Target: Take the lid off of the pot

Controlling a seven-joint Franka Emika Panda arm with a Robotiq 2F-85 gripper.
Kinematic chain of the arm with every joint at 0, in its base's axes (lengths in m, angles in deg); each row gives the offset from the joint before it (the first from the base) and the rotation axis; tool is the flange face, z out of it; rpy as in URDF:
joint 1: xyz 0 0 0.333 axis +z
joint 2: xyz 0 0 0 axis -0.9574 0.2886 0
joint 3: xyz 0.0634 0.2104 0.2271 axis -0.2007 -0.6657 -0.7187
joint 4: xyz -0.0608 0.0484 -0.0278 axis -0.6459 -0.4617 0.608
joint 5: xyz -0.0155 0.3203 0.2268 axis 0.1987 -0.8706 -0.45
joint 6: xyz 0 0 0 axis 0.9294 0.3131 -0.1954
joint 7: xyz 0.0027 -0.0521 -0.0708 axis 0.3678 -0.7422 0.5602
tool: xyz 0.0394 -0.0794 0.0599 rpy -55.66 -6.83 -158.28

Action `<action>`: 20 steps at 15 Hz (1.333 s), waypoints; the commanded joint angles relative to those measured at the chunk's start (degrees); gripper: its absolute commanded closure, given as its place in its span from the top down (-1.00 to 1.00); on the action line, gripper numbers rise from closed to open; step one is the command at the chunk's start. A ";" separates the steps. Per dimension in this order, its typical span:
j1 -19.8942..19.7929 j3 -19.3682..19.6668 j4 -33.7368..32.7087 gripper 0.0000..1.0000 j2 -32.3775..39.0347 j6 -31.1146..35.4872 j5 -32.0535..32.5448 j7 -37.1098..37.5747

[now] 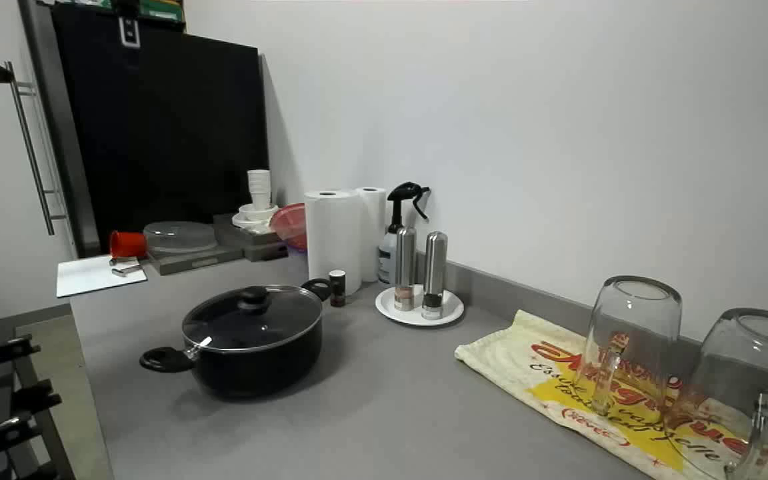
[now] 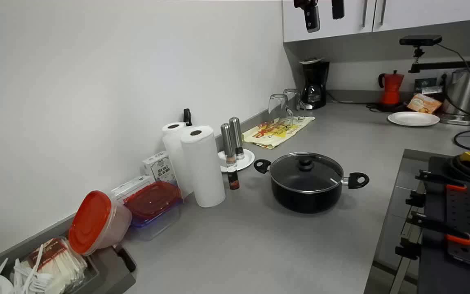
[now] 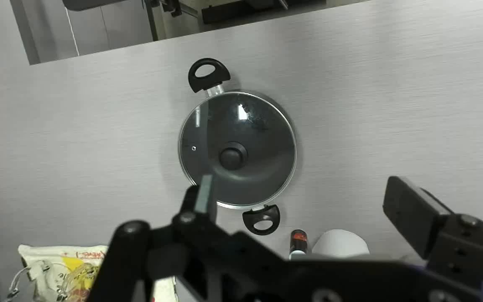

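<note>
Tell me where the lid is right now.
In an exterior view, the lid sits on top of the black pot, left of the picture's centre, with a small white-capped jar just behind to the right.

black pot (image 2: 306,202), dark lid (image 2: 296,176), grey counter (image 2: 251,253).

in an exterior view, the lid (image 1: 249,328) sits on the pot (image 1: 259,368) on the tabletop (image 1: 391,413). behind the pot to the left lies a board (image 1: 91,279), to the right a jar (image 1: 337,291), with two paper rolls (image 1: 333,237) beyond it. right of these, two grinders (image 1: 435,268) stand on a plate (image 1: 453,309), a spray bottle (image 1: 396,219) behind them. farther right and nearer, two mugs (image 1: 634,320) stand on a cloth (image 1: 517,341).
</note>
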 commanded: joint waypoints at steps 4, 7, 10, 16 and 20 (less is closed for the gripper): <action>2.27 1.90 -0.18 1.00 0.31 -0.18 0.57 0.53; 2.27 1.90 -0.18 1.00 0.31 -0.18 0.57 0.53; 2.27 1.90 -0.18 1.00 0.31 -0.18 0.57 0.53; 2.27 1.90 -0.19 1.00 0.31 -0.18 0.57 0.53; 1.43 4.41 -1.06 1.00 2.51 1.14 3.12 -0.77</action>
